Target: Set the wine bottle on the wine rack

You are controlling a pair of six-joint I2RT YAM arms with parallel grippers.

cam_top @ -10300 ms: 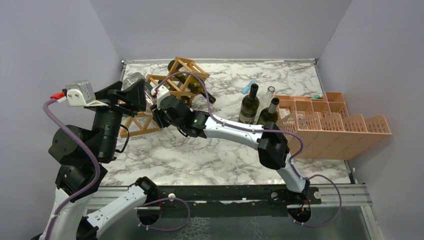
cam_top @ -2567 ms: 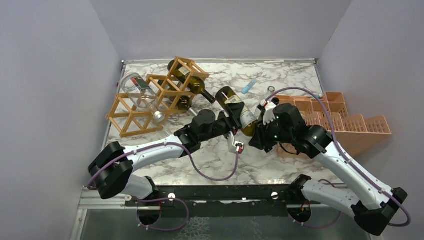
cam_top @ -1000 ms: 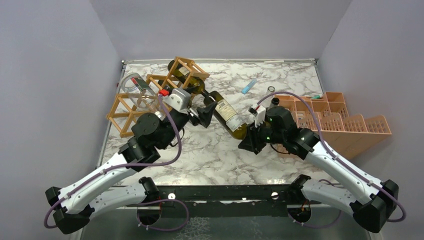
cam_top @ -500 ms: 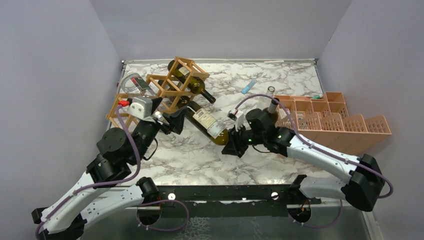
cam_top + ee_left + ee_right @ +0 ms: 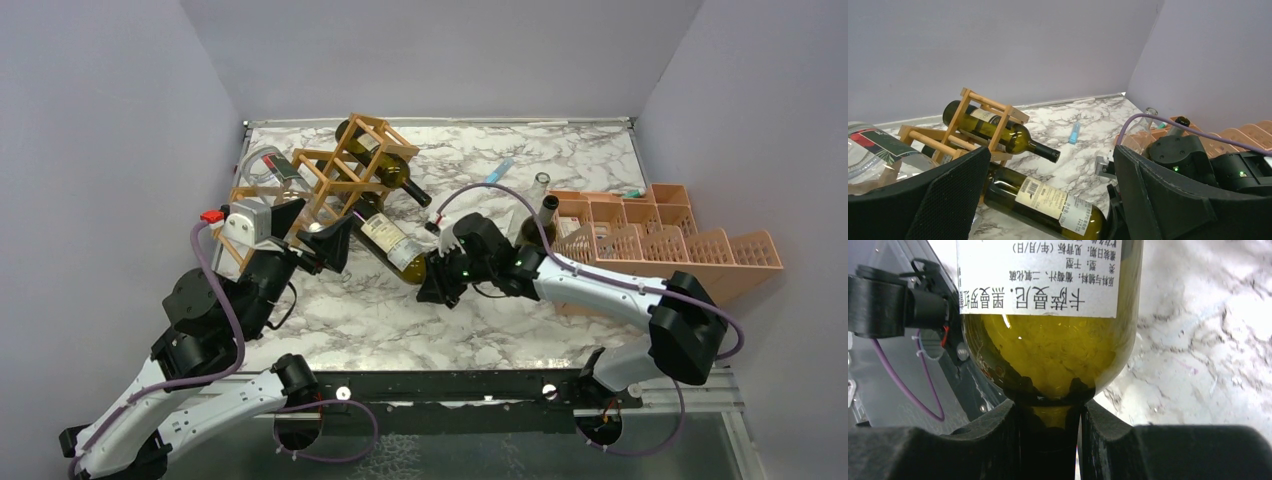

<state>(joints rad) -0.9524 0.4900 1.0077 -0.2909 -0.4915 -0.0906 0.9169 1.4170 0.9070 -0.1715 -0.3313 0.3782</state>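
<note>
Since the top view shows the most, I'll start there. There's a white-grey marble tabletop (image 5: 330,320) boxed in by plain lavender walls (image 5: 450,50), with bare marble open along the near edge at 6 o'clock. The wine rack (image 5: 345,175) sits at 10 o'clock, with a dark green bottle (image 5: 395,172) in its upper cell and a clear bottle (image 5: 268,166) at its left end. A salmon crate (image 5: 680,255) takes up the 3 o'clock side, and a dark bottle (image 5: 545,212) stands just beside its left end.

The wine bottle (image 5: 388,240) lies slanted mid-table, base pointing at the rack and neck pinched in the closed right hand (image 5: 432,278). The left hand (image 5: 310,230) is spread wide with nothing in it.

Left wrist view: the bottle runs between its fingers (image 5: 948,200), right by the rack's front.

Right wrist view: the fingers (image 5: 973,445) clamp the neck just under the shoulder. Can't tell if the glass touches the marble.
</note>
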